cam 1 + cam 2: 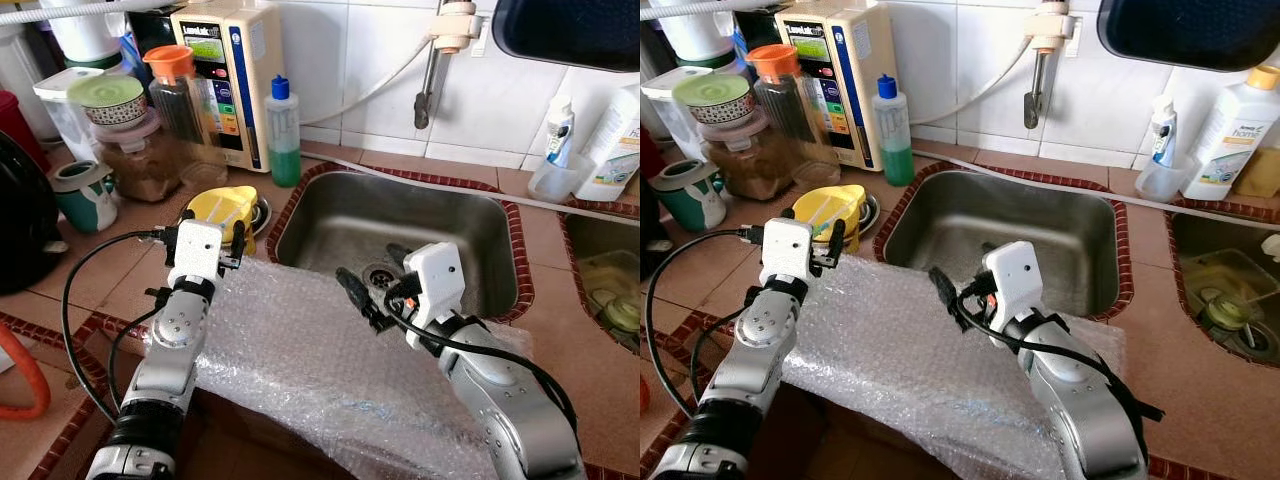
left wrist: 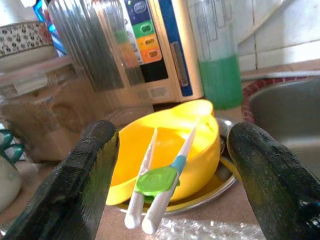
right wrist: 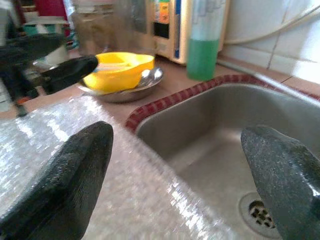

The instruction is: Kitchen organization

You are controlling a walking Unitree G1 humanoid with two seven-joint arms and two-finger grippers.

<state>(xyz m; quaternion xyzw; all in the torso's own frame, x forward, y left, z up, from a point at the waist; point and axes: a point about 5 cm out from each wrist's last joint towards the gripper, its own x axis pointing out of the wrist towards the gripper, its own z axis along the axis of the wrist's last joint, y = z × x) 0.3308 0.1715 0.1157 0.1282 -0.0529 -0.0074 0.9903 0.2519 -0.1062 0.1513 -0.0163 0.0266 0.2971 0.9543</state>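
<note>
Landmark: the steel sink (image 1: 400,225), set in a tiled counter (image 1: 120,270).

My left gripper (image 2: 170,165) hovers just short of the yellow bowl (image 1: 225,208), which sits on a metal plate (image 2: 210,187) immediately to the left of the sink; jaws spread wide, gripping nothing. Across the bowl lies a pair of white tongs (image 2: 157,185) with a green tab.

My right gripper (image 3: 175,175) hangs above the sink's near rim, pointing toward the drain (image 1: 381,275); jaws released, nothing between them.

A sheet of bubble wrap (image 1: 300,360) covers the counter at the sink's near edge, under both forearms.

Behind the bowl: a green soap bottle (image 1: 283,135) and a beige appliance (image 1: 225,75).
</note>
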